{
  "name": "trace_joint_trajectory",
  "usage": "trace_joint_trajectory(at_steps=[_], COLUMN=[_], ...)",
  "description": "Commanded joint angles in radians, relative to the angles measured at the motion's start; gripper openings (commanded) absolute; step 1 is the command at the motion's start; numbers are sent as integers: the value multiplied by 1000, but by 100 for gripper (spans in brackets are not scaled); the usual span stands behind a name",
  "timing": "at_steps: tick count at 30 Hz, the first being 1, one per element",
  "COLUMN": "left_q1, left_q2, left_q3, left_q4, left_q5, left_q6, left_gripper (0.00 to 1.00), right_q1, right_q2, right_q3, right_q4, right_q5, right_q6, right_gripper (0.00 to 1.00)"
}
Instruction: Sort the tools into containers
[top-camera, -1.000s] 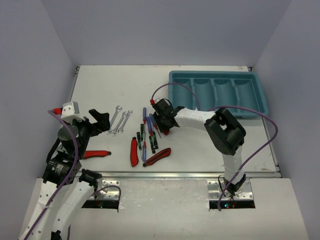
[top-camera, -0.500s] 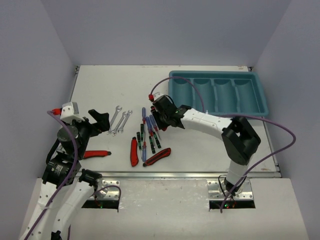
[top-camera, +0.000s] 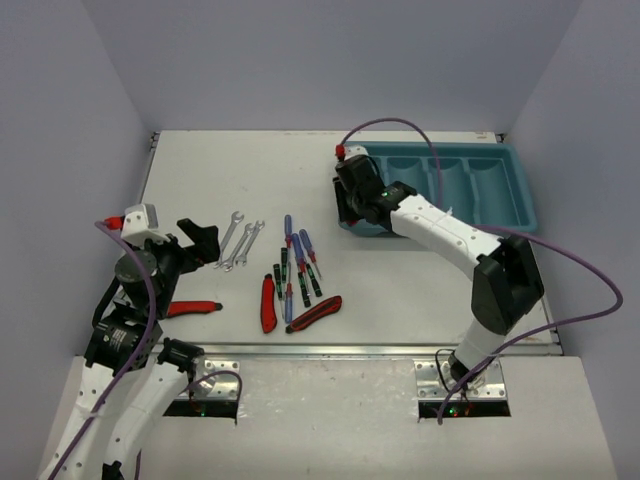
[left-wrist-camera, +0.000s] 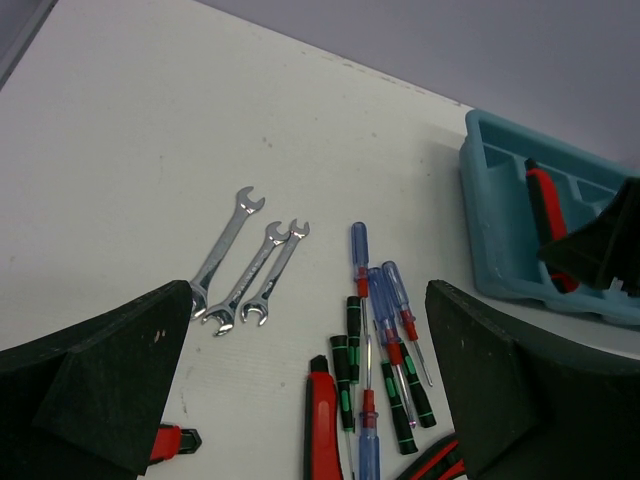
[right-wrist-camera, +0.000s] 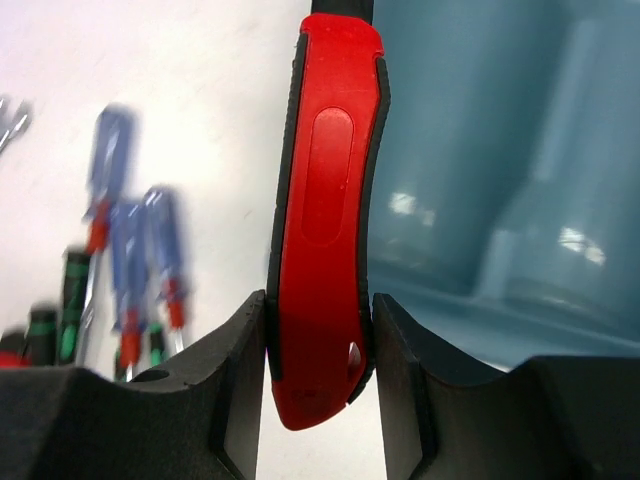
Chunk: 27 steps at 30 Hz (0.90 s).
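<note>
White worktop (top-camera: 200, 170) carries everything. Teal tray (top-camera: 430, 149) with four long side-by-side compartments sits at the far right, and all the compartments that show look bare. The right arm reaches out to the tray's left end. The right tool (top-camera: 352, 205) is clamped on a red-and-black utility knife (right-wrist-camera: 325, 180), with one finger pressed on each side of the handle. The wrist view shows this knife hanging along the tray's left wall, worktop on one side and the leftmost compartment on the other. The left wrist view puts it at that compartment's near end. Can't tell if it touches the tray floor. The left arm is folded back at the near left. The left tool (top-camera: 207, 243) has its fingers wide apart, grips nothing, and hangs above the worktop just left of the wrenches. Loose items are in the middle, well apart from the tray. Two more red-and-black knives (top-camera: 267, 303) lie nearest the arms' side, one roughly upright in the top view and the other angled to its right. A red-handled item (top-camera: 192, 308) is at the near left, partly hidden by the left arm, type unclear. Four blue-handled screwdrivers (top-camera: 297, 245) with red collars overlap several short black screwdrivers (top-camera: 284, 268) with green marks, all in one bunch just beyond the knives. Three small silver wrenches (top-camera: 240, 240) lie side by side left of that bunch, two of them touching.
</note>
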Motion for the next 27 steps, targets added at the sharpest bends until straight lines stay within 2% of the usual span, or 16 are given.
trace_joint_trajectory(at_steps=[1,6,8,11,13,16,19,21,23,24,27], left_q1=[-1,-1,-1,-2,-4,-3,-3,-3,-3,-3,-3], left_q2=[18,18,18,18,15,15,14,14,18,21,53], left_q3=[-3,-3,-3,-3,-5,-5,-5,-5,-5,-6,-10], left_q4=[46,46,47,47,48,49,49,49,49,49,54], left_q5=[8,7,8,10,11,15,17,16,16,16,27], left_q6=[0,0,0,0,0,1,1,3,3,2,3], left_gripper=[100,100,100,100,100,100,100,100,100,100,100], right_q1=[-112,-169,-187,-193,-193,-184,-144,-118,-81,-60,-15], right_q2=[48,139,209,257,252,186,65,18,-34,-64,-156], right_q3=[102,200,276,328,336,284,168,127,78,42,-75], right_q4=[11,3,-37,-74,-89,-74,-16,-12,-7,0,-9], right_q5=[98,107,109,117,111,91,113,96,89,88,56], right_q6=[78,84,87,87,99,104,101,106,104,98,107], right_gripper=[0,0,5,36,64,68,78,82,95,98,99])
